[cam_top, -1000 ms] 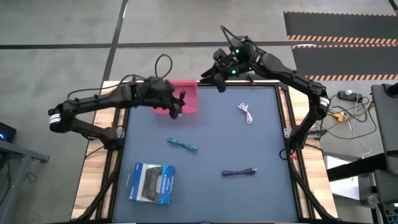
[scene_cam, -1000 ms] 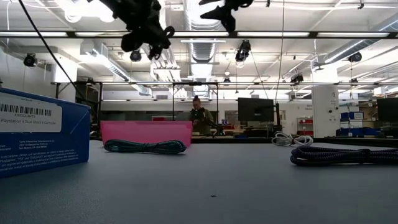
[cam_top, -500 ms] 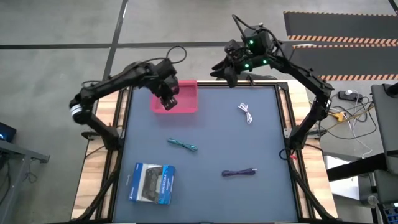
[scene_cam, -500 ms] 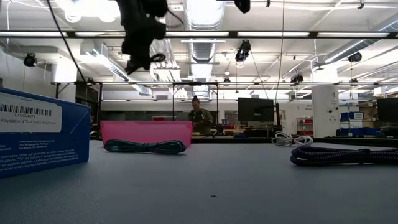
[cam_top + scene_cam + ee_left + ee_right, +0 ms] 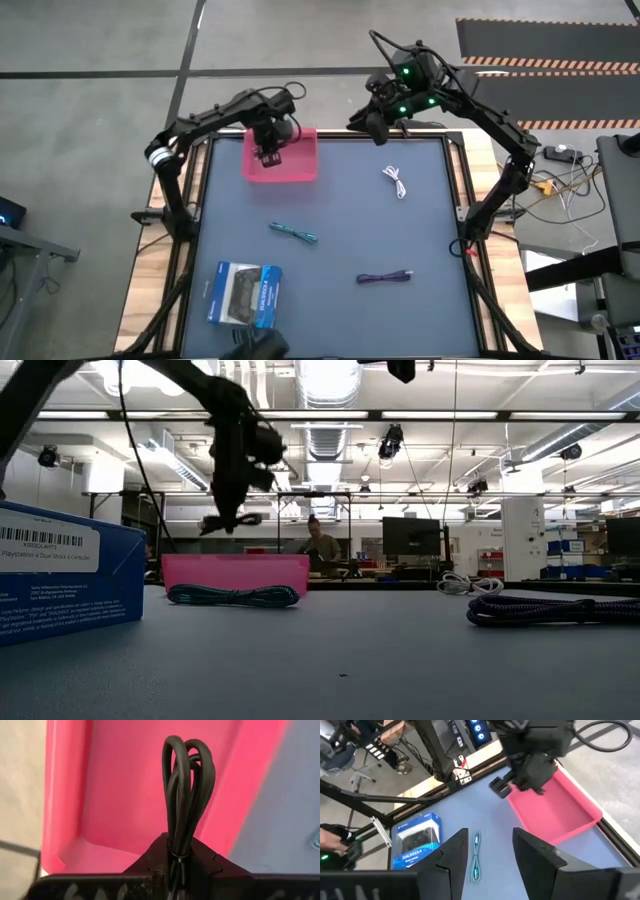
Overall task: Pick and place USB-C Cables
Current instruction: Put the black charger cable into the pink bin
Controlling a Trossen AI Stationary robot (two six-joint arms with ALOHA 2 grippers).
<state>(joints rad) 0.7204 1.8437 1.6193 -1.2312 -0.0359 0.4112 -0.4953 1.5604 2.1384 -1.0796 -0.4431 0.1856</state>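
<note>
Left end effector (image 5: pixel 270 152) hangs over pink tray (image 5: pixel 300 172), clenched on black cable (image 5: pixel 186 785). Next: lower, let go w/ bundle inside. Right end effector (image 5: pixel 490 851), fingers spread, waits nearby above table (image 5: pixel 340 300).

Concrete floor (image 5: pixel 90 40) — fluorescent ceiling lights (image 5: pixel 330 415).

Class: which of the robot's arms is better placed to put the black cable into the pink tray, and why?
Left. The left gripper is shut on the black cable and hangs right above the pink tray. The right gripper is open, holds nothing, and sits off beside the tray near the table's far edge.
</note>
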